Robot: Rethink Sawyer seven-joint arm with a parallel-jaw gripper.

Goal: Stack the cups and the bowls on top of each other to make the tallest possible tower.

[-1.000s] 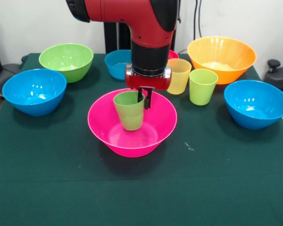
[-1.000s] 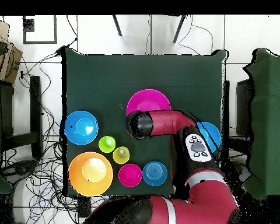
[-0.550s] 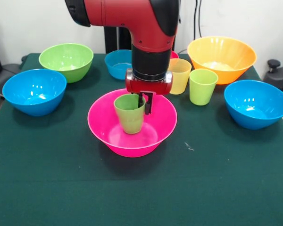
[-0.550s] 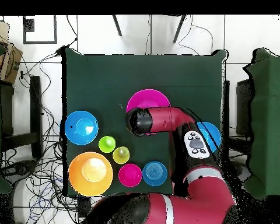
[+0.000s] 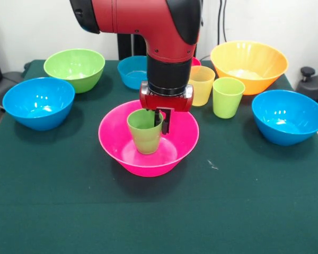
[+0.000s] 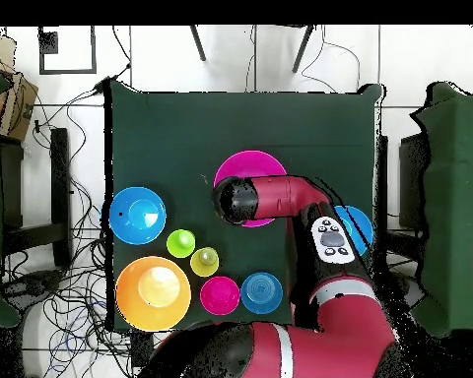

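at the middle of the green tabletop [image 5: 53, 211] sits the wide pink bowl [image 5: 177, 151], with the orange bowl [image 5: 249, 63] behind it to the right in the front view, blue bowls [image 5: 38, 101] out to either side of it, a green bowl [image 5: 74, 67] behind it to the left and a small blue bowl [image 5: 131, 71] straight behind. over the pink bowl the red and black arm brings its hand [image 5: 161, 117] down, clenched on the rim of a green cup [image 5: 145, 132] that hangs upright inside the pink bowl, though whether the cup's base touches the bowl is hard to tell. just behind and right of the pink bowl stand a yellow-orange cup [image 5: 202, 84] and a lime cup [image 5: 226, 97], side by side.
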